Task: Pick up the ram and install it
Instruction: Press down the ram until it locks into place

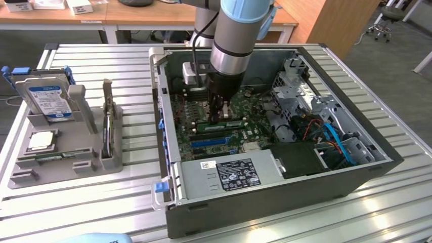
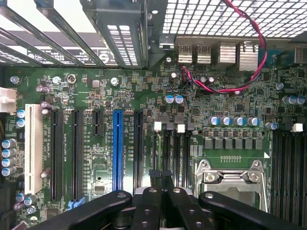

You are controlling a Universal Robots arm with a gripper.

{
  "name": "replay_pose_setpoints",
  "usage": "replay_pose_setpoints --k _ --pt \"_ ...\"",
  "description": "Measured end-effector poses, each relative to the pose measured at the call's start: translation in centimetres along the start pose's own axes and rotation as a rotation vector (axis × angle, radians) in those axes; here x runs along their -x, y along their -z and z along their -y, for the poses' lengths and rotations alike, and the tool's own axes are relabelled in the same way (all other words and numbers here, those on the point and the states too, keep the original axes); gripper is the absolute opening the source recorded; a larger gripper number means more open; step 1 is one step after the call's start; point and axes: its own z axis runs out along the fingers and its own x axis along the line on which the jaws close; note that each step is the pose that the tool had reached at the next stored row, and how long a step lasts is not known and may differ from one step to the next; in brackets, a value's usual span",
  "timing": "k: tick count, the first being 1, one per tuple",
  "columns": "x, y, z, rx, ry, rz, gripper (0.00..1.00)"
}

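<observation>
My gripper point(image 1: 217, 117) reaches down into the open computer case point(image 1: 270, 202), over the motherboard point(image 1: 202, 109). Its black fingers point(image 2: 149, 201) are shut tight against each other, with nothing visible between them. Their tips hover over the black memory slots point(image 2: 178, 153), next to the metal processor socket point(image 2: 230, 177). The ram point(image 1: 230, 124), a narrow green stick, sits across the board right at the fingertips. In the wrist view the fingers cover it. Whether the tips touch it I cannot tell.
A grey tray point(image 1: 101, 162) on the exterior view's left holds a hard drive point(image 1: 47, 98), a square silver chip point(image 1: 42, 140) and another green stick point(image 1: 59, 156). The case also contains a power supply point(image 1: 229, 174), drive cage point(image 1: 297, 83), and blue and red cables point(image 1: 334, 136).
</observation>
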Motion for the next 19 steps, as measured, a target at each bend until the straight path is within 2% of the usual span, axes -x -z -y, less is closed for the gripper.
replay_pose_setpoints --k 19 --pt "0.0 -0.18 0.01 0.0 0.0 0.0 0.1"
